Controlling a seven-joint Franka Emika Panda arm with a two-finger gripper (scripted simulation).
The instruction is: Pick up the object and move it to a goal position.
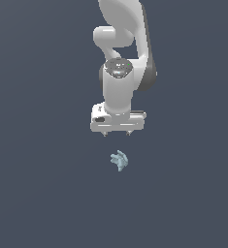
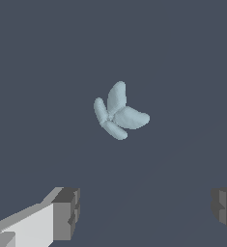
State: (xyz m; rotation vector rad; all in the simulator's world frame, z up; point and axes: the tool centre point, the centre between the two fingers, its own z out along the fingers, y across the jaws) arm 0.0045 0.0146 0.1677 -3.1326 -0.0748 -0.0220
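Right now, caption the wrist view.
Open gripper hovering above the small pale lobed object, not yet touching it.

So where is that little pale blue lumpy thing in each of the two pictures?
Exterior view: the object lies on the dark floor just below the centre of the picture, underneath the white gripper.
Wrist view: the object sits near the middle of the picture, clear of the fingertips.
Shared landmark: the open gripper, with the object apart from it in both views.

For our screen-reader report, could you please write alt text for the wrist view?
A small pale blue-grey lumpy object with several finger-like lobes lies alone on a plain dark grey surface. The white robot gripper is open, its two grey fingertips spread wide and clear of the object.
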